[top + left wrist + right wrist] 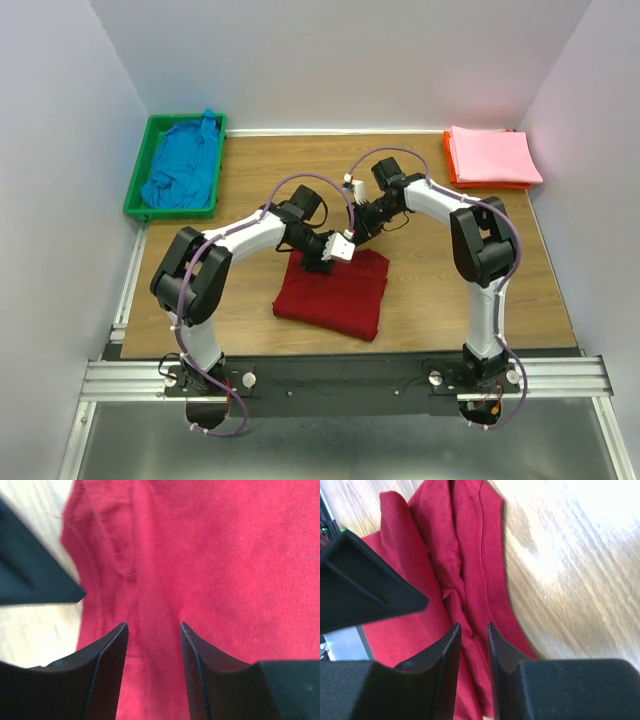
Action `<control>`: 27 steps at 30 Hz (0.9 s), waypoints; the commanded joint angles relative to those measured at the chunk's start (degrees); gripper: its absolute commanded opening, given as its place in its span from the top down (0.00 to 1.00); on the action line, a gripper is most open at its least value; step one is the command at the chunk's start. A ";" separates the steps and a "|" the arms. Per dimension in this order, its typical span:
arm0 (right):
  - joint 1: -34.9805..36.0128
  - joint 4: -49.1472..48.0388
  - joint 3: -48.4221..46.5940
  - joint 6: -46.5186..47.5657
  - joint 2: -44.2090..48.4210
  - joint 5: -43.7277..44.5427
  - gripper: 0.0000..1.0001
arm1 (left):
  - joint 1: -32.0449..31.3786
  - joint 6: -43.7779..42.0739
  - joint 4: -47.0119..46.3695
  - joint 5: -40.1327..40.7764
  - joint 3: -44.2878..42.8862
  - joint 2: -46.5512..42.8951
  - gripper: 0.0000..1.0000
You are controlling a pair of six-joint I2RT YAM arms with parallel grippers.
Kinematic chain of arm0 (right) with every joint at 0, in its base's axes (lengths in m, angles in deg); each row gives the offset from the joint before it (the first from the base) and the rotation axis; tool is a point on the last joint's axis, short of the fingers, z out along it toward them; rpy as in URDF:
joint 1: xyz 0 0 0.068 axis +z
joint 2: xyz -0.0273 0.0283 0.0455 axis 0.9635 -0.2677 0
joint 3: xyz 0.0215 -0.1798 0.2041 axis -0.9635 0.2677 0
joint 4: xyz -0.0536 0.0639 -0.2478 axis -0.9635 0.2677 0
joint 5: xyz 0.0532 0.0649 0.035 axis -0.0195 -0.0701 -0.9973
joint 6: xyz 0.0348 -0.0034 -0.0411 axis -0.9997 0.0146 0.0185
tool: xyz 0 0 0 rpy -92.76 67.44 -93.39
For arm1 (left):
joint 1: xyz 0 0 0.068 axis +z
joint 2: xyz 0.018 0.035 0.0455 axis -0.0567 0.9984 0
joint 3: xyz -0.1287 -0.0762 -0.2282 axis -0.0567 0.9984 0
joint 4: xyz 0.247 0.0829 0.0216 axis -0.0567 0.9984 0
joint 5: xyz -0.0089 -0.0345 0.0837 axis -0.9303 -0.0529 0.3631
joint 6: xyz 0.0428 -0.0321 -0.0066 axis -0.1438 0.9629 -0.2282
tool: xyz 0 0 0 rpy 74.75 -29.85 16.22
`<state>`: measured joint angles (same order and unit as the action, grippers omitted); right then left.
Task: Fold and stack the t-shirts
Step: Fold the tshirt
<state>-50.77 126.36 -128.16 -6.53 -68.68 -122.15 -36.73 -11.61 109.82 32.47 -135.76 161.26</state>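
Lying folded, dark red cloth t-shirt, left gripper and right gripper set over it, jaws parted.

Brightly, evenly lit from above in the top view, with faint soft shadows on the bench. Washed out by glare on the bare bench wood in both wrist views. Slightly blurred over the dark red t-shirt close up.
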 commanded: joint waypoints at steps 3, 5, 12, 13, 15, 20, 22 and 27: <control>0.47 0.23 -2.86 0.07 -4.87 -2.79 0.66 | -1.50 -2.28 1.50 -0.94 -1.18 3.11 0.48; 0.82 0.14 -2.77 0.51 -5.76 -2.61 0.67 | -1.77 -2.63 1.85 -0.59 -1.44 3.56 0.55; 1.26 -0.12 -1.55 3.76 -8.75 -1.47 0.68 | -1.86 -3.43 2.74 -0.42 -1.45 1.47 0.95; 1.34 -0.12 -1.46 4.11 -9.01 -1.38 0.68 | -1.95 -3.43 2.30 -0.33 -1.09 0.41 0.99; 1.43 -0.12 -0.93 4.99 -9.63 -1.47 0.69 | -1.86 -3.08 0.98 -0.15 -0.04 -2.57 1.00; 1.34 0.06 0.22 7.98 -9.89 -2.26 0.70 | -1.95 -3.60 -1.57 1.42 -0.30 -6.02 1.00; 1.34 0.14 0.22 8.60 -10.07 -2.00 0.70 | -1.95 -4.30 -2.63 1.87 -1.00 -6.64 1.00; 1.26 0.23 0.74 9.48 -9.98 -2.43 0.70 | -1.95 -5.80 -5.70 3.36 -1.97 -5.94 1.00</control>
<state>-50.05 126.29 -129.45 -0.30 -75.52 -127.24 -38.28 -15.26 108.02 33.98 -136.35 155.58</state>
